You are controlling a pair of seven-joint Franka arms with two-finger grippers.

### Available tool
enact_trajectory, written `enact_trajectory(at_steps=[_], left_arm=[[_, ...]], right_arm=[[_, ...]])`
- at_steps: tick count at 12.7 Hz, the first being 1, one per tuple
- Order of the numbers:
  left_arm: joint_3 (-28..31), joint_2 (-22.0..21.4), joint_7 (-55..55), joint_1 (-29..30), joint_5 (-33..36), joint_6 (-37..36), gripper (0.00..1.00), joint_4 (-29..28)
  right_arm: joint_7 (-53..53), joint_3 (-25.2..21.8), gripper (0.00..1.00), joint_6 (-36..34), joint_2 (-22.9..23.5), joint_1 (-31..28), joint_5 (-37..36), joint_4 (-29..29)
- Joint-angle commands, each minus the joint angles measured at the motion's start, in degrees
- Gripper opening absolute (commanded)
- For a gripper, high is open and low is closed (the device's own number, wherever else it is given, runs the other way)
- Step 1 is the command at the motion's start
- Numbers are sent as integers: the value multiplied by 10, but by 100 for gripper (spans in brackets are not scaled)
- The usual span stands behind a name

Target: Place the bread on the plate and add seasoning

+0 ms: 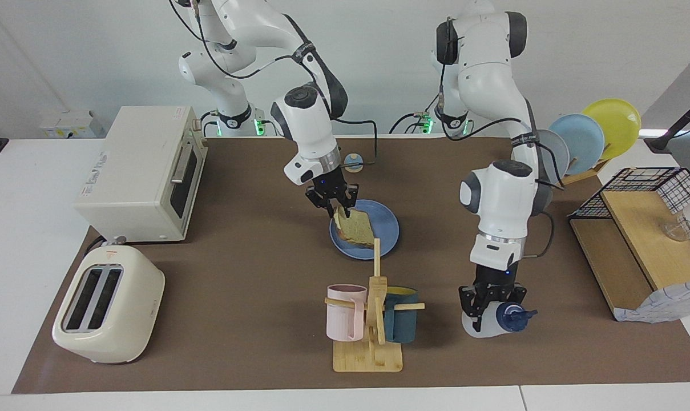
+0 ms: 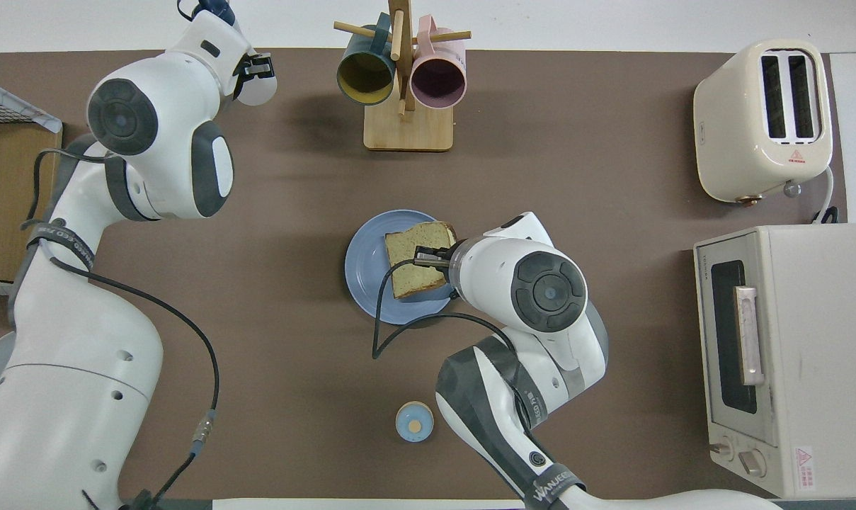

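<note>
Right gripper [image 1: 334, 210] was over the plate [image 1: 389, 224], at the plate's edge nearest the robots; fingers opening at the top corner of the bread [image 1: 356, 229]. The slice was tilted: top corner raised, lower edge apparently resting on the plate, though contact could not be confirmed from either view. Overhead, bread [image 2: 415, 259] lay within the plate [image 2: 364, 273] outline, slightly toward the right arm's end.

Judgement: placing step nearly done. To finish well: let the slice settle flat as the fingers open, lift straight up so the slice is not dragged off the rim.

Farther out, beside the mug rack [image 1: 373, 319], left gripper [image 1: 491, 308] had its fingers closed around the seasoning [image 1: 501, 321]. Bottle tilted, cap [image 1: 513, 318] pointing toward the left arm's end; whether its base touched the table mat could not be told.

Judgement: keep a firm hold and carry the bottle high enough to pass the rack. Hold it back until the right gripper leaves the plate.
</note>
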Motion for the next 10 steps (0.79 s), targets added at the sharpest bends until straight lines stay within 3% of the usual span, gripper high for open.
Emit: enact_trajectory(at_steps=[1, 6, 10], left_arm=[[-5, -67, 120, 5, 0, -83, 0, -27], [-2, -188, 325, 21, 1, -335, 0, -33], [-2, -292, 483, 24, 7, -434, 0, -95]], right_arm=[[-3, 1, 100, -17, -18, -14, 5, 4], [-5, 5, 100, -31, -32, -25, 5, 20], [-20, 1, 100, -52, -50, -51, 5, 26]])
